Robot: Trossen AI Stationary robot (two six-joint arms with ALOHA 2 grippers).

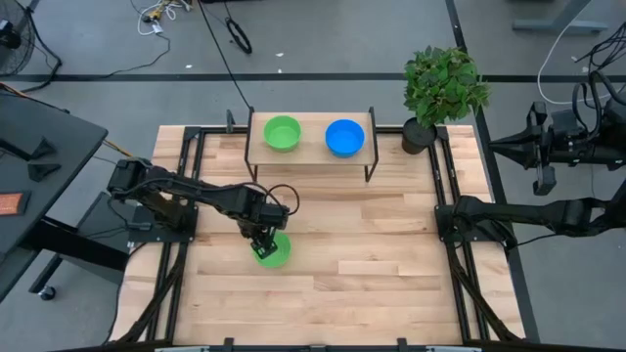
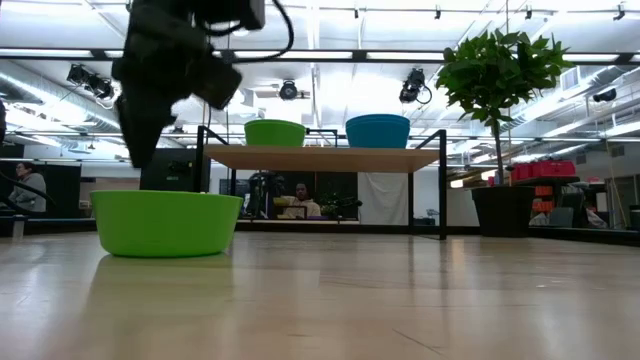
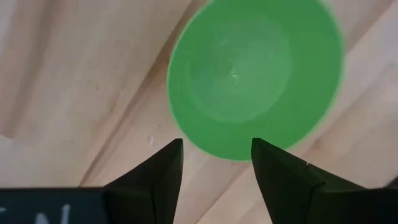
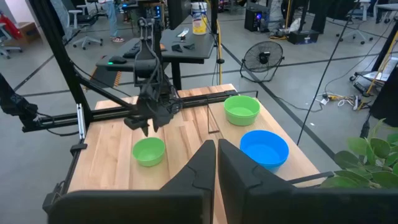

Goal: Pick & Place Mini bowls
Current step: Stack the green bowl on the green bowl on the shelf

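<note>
A wooden table [image 1: 391,244] filled the overhead view, seen from straight above. Nearest the front edge, left of the middle, a green mini bowl [image 1: 274,250] sat upright on the bare wood. The left gripper [image 1: 260,238] hung just above the bowl's left rim, its two dark fingers [image 3: 158,177] spread apart and holding nothing; the wrist view showed the bowl's rim lying between and just beyond the fingertips. In the low view the gripper floated clear of the bowl [image 2: 166,222], not touching it.

Farther back, along the rear edge, a small raised shelf [image 1: 311,152] carried a second green bowl [image 1: 282,132] on its left and a blue bowl [image 1: 344,137] on its right. A potted plant [image 1: 443,90] stood at the rear right corner.

The right gripper [image 4: 217,163] waited off the table's right edge, fingers pressed together and empty.

The step in hand looked like either the approach to pick up this bowl or the moment just after setting it down; the pictures alone could not settle which. If a pick, the next move would call for lowering one finger inside the rim and one outside, then closing.
</note>
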